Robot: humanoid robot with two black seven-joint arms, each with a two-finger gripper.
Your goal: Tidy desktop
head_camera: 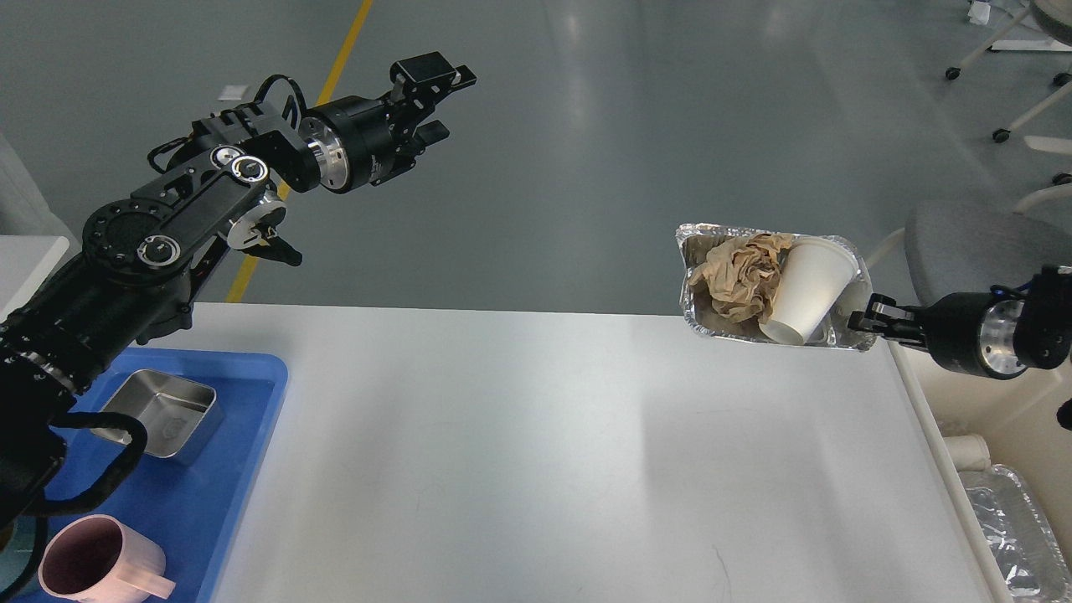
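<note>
The white desktop (pixel 544 452) fills the lower middle of the head view. Above its far right corner hangs a foil tray (pixel 699 314) holding crumpled brown paper (pixel 741 272) and a tipped white paper cup (pixel 808 289). My right gripper (pixel 867 322) is shut on the tray's right rim. My left gripper (pixel 435 96) is raised high at the upper left, over the floor beyond the desk, open and holding nothing.
A blue plastic tray (pixel 218 511) at the left edge carries a small steel dish (pixel 159 414) and a pink mug (pixel 100 565). At the right, a cream bin (pixel 955 486) holds foil (pixel 1017 536) and cups. A grey chair (pixel 971 247) stands behind.
</note>
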